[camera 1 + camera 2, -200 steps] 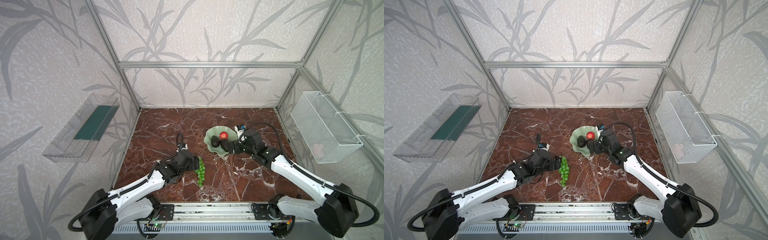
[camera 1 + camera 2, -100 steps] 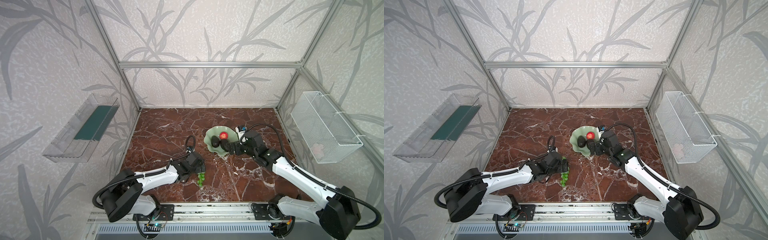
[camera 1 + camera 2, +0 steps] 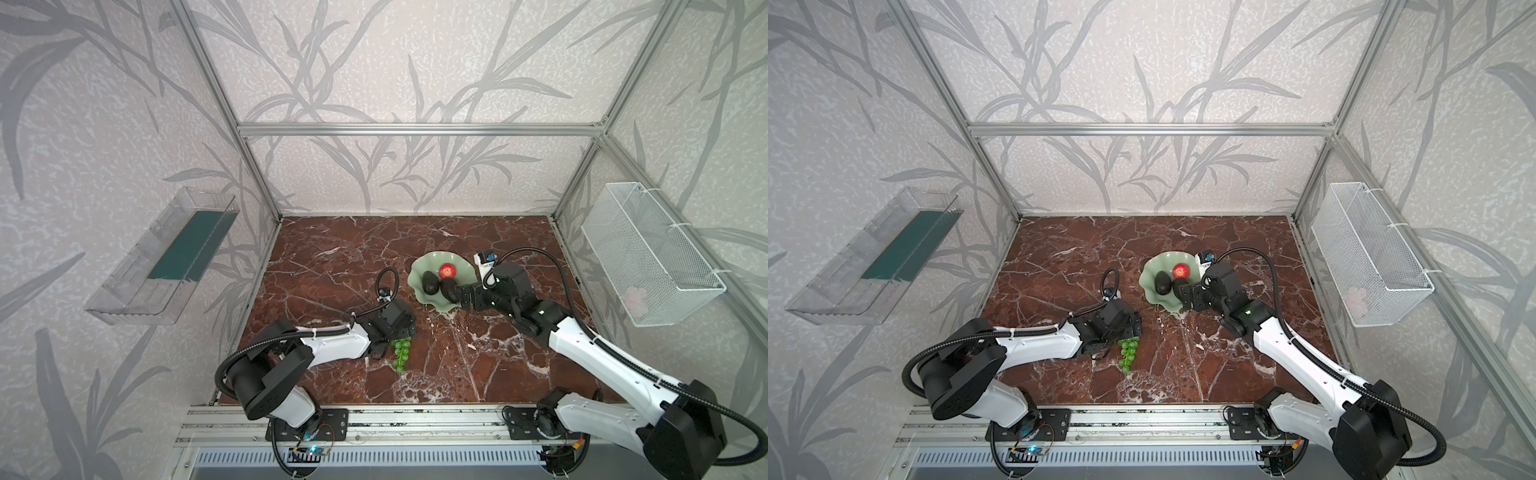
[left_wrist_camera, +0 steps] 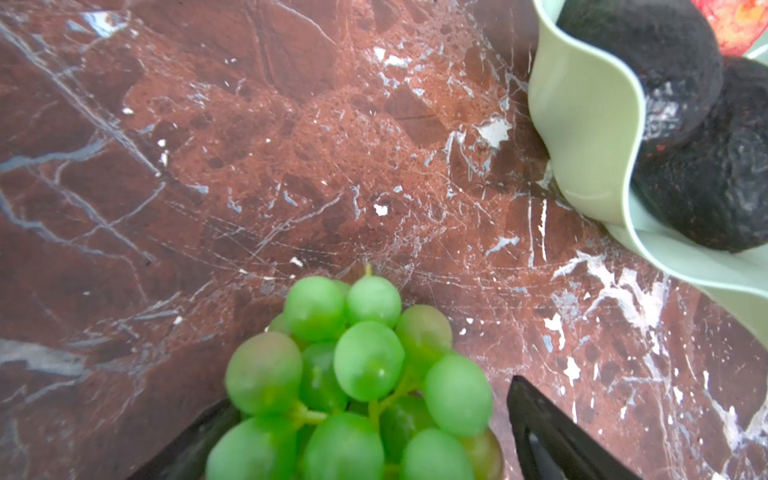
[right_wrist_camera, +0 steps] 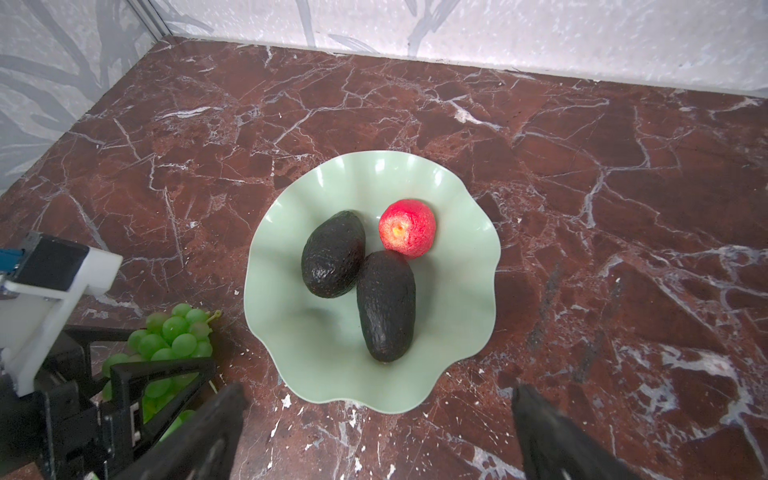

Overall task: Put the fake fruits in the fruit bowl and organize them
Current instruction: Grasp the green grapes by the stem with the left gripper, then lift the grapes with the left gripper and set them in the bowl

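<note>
Pale walls (image 3: 374, 62) printed with grey bamboo leaves close me in on three sides, held in a silver aluminium frame (image 3: 415, 129). My counter (image 3: 332, 257) is dark red-brown marble run through with white veins, and it shines softly under even light. A clear plastic tray (image 3: 137, 286) with a dark green strip hangs on the left wall. A white wire-mesh basket (image 3: 648, 257) hangs on the right. A metal rail (image 3: 415, 419) edges the front.

Tabletop (image 3: 332, 257): fruit bowl (image 5: 457, 299) right of centre. In bowl: left avocado (image 3: 430, 282) and right avocado (image 3: 449, 291) touching side by side; apple (image 3: 447, 271) just beyond the right one. Grapes (image 3: 401, 357) on tabletop, near-left of bowl, apart from it. Left tool (image 4: 369, 395) astride grapes' far end; right tool (image 5: 378, 390) at bowl's right rim. Wire basket (image 3: 648, 257) on right wall.
</note>
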Tool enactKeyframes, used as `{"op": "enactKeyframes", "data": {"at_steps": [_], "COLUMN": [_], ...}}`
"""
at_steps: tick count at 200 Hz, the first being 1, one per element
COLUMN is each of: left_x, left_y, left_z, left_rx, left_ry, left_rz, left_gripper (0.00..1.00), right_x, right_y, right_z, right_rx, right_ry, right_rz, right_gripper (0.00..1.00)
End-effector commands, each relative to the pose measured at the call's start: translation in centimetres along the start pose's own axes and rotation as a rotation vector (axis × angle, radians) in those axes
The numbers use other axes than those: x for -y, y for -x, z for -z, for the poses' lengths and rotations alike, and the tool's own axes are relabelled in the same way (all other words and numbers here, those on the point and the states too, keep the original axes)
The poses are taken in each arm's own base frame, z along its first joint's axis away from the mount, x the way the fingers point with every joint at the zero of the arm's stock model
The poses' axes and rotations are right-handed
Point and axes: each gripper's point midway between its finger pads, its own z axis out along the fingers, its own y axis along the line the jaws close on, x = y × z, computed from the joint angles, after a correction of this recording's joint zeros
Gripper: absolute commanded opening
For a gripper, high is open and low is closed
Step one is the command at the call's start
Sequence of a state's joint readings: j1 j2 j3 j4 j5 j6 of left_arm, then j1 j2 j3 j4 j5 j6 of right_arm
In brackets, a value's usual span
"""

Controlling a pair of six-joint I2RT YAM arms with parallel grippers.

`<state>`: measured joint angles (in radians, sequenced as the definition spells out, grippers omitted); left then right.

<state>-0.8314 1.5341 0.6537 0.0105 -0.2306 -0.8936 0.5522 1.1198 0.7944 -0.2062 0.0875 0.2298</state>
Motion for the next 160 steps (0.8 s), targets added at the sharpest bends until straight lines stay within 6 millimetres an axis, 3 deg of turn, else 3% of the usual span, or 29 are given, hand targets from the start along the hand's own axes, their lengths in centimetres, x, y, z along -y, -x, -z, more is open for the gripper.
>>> {"op": "enactKeyframes", "data": {"at_steps": [1, 59, 100, 160], "left_x": [0.4, 0.3, 0.3, 0.4], "left_y": [1.0, 1.0, 1.9, 4.4], "left_z": [-0.1, 0.7, 2.4, 7.0], "left_rx": [0.042, 0.040, 0.071, 0.188], "left_ry": [0.003, -0.006, -0.036, -0.111], "left_rz": [0.027, 0.011, -0.002, -0.026], "left_gripper": [0.86, 0.44, 0.41, 0.37], "right_x": [0.3, 0.2, 0.2, 0.1], "right_y": [0.4, 0.8, 1.0, 1.2], "right_z": [0.5, 0.6, 0.7, 0.7], "right_rx": [0.024, 0.040, 0.046, 0.055], "right_ry": [-0.009, -0.004, -0.002, 0.003], "right_rz": [0.012, 0.003, -0.005, -0.018], "right_gripper": [0.99, 0.99, 0.99, 0.99]}}
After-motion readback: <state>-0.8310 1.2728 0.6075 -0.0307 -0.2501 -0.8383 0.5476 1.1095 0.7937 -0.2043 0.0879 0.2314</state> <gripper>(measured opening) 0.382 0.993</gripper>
